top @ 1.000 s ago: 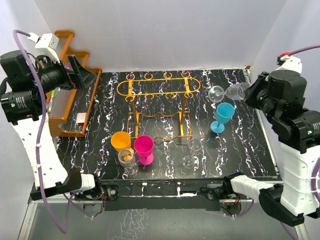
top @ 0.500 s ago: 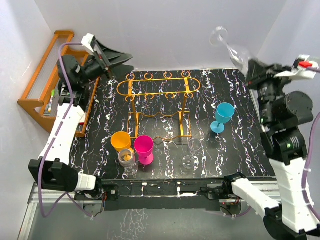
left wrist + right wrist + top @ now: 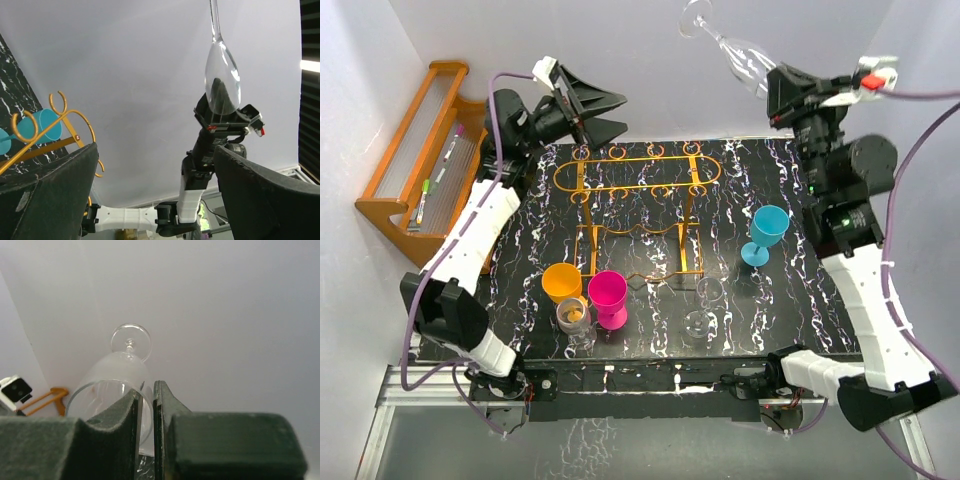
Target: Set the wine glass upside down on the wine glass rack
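Note:
A clear wine glass (image 3: 735, 50) is gripped by its rim in my right gripper (image 3: 775, 85), raised high above the table's back right, with its foot pointing up and to the left. In the right wrist view the pads (image 3: 125, 412) pinch the wall of the wine glass (image 3: 117, 372). The orange-gold wire wine glass rack (image 3: 635, 170) stands at the back middle of the table. My left gripper (image 3: 610, 112) is open and empty, held above the rack's back left end. The left wrist view looks between its fingers (image 3: 50, 195) at the glass (image 3: 222, 80) and the rack's rings (image 3: 60, 107).
A teal goblet (image 3: 766, 232) stands right of the rack. An orange cup (image 3: 561, 282), a pink goblet (image 3: 608, 296) and a small clear glass (image 3: 574, 318) stand at the front left, with a clear glass (image 3: 705, 305) at the front middle. A brown wooden rack (image 3: 415, 170) sits at the far left.
My right arm has lifted the wine glass from beside the teal goblet to high at the back, foot tilted up. My left arm has swung from the wooden rack toward the wire rack.

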`<state>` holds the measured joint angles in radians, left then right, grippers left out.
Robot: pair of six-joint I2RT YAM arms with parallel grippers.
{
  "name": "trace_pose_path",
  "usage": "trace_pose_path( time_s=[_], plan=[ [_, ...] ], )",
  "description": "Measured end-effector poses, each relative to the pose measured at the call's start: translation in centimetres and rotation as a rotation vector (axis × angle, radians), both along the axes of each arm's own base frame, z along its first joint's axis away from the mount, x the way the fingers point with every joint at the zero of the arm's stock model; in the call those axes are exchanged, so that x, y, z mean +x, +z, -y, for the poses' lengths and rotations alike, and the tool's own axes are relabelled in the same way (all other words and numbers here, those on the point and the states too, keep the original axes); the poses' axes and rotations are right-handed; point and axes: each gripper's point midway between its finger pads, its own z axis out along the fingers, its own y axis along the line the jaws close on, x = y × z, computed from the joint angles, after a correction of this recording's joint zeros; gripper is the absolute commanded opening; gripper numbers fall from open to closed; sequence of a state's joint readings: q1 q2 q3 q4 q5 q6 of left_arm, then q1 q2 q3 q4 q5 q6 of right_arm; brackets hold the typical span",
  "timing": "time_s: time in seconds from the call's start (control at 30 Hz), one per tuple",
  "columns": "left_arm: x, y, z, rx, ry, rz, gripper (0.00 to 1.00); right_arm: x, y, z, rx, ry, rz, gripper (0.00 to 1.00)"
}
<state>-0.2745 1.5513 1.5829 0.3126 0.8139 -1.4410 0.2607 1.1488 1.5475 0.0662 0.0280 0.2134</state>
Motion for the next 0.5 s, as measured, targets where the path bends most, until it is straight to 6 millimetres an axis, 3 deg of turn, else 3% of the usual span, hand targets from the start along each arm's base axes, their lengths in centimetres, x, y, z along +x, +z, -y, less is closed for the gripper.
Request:
trace_pose_path(
  time_s=[0.13, 0.37, 0.5],
  plan=[
    [0.4, 0.4, 2.7, -0.014, -0.042, 0.013, 0.96, -1.5, -1.3, -0.6, -0.101, 0.012, 0.137, 0.08],
    [1.9, 3.4, 6.3, -0.071, -0.066, 0.095, 0.89, -3.9, -0.2, -3.6, -0.311, 0.041, 0.412, 0.08],
    [2.4, 4.3, 7.3, -0.091, -0.048, 0.122, 0.87, -4.4, -0.4, -5.7, -0.422, 0.023, 0.532, 0.08]
  ],
)
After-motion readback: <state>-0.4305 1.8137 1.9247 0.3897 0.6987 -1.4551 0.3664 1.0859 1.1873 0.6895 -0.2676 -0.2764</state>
